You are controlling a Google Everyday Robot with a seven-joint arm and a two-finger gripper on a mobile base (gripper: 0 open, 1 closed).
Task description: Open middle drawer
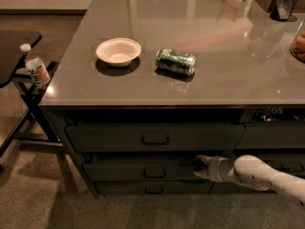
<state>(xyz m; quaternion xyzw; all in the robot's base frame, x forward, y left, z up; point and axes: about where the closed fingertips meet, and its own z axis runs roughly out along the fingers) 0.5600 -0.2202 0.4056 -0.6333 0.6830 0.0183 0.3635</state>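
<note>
Currently seen: one camera view, grey counter [228, 75] above three stacked wide drawer fronts.
Middle drawer [119, 171]: set between the taller front [105, 137] and the slimmest front [124, 189]; black loop handle [155, 173] at centre.
Gripper [198, 167]: low right, at the right end of the middle drawer's face, well apart from the handle.
Grip state: cannot tell.
Countertop: white bowl [118, 51]; green can [176, 61] lying on its side, near it, apart.

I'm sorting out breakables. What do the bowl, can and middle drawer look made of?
The bowl is white, matte and thin-rimmed: probably paper or foam, perhaps plastic. The can is green, on its side, and glints like thin metal. The middle drawer has a dark grey, dull flat front, maybe painted metal or laminate; unclear. The gripper sits at its right end.
</note>
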